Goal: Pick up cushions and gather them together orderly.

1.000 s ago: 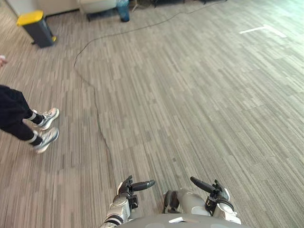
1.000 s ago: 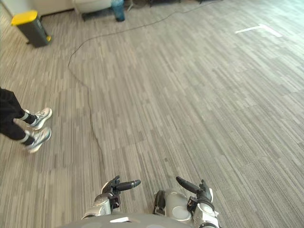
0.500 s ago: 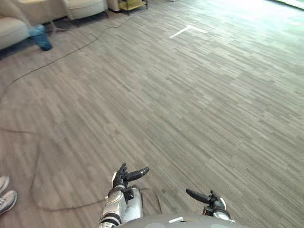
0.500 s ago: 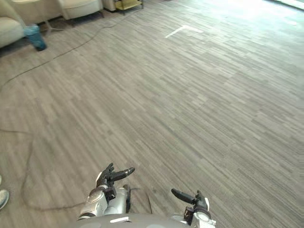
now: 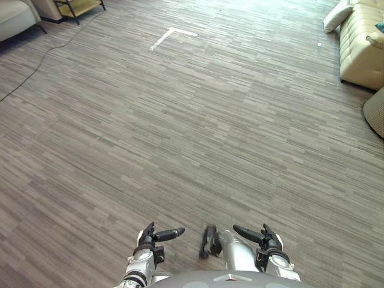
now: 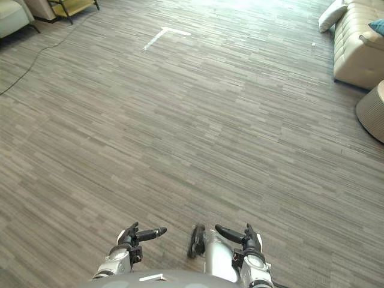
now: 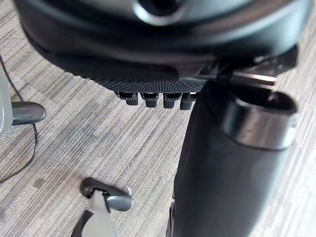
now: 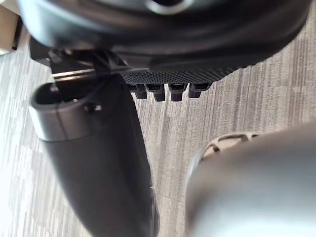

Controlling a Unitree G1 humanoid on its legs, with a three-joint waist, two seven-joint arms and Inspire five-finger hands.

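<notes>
Cushion (image 5: 333,17) lying far ahead by sofa (image 5: 363,42), well apart from left hand (image 5: 150,236) and right hand (image 5: 266,239), both down low over floor (image 5: 180,120), fingers (image 7: 150,100) relaxed, holding nothing.

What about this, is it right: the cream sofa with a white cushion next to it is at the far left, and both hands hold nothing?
Not quite. The cream sofa, with the white cushion next to it, is at the far right, as the left eye view shows. The rest holds: the left hand and right hand hold nothing.
</notes>
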